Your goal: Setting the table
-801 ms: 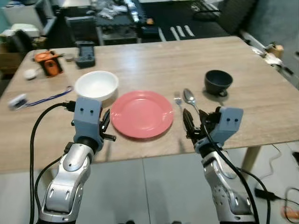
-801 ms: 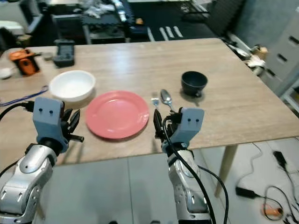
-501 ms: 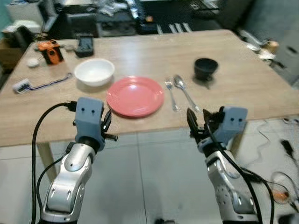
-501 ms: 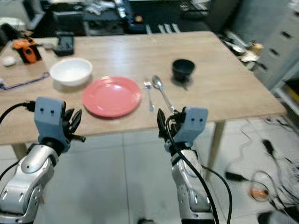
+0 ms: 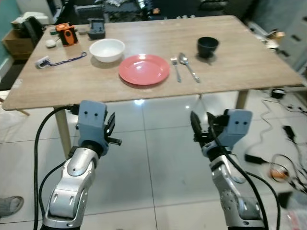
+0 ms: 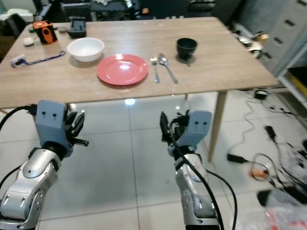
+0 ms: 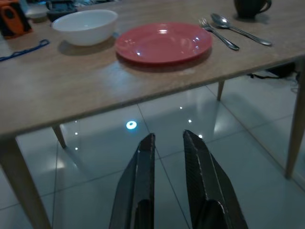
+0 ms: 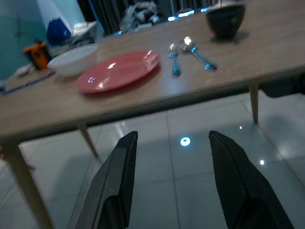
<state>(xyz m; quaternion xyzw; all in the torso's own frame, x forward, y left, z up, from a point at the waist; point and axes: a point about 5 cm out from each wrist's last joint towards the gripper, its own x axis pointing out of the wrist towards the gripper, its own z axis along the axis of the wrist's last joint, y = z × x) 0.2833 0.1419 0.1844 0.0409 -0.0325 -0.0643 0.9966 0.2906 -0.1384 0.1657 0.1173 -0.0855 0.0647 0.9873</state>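
Both grippers are hanging empty over the tiled floor, away from the wooden table [image 5: 144, 91]: left gripper [image 7: 169, 157] fingers slightly apart, right gripper [image 8: 174, 176] fingers spread wide.

Red plate [image 5: 144, 69], white bowl [image 5: 107, 50]

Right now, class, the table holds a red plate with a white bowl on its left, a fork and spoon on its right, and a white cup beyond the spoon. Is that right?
One detail is wrong: the cup is black, not white, as the left eye view shows. The red plate, white bowl, fork and spoon lie as stated on the table.
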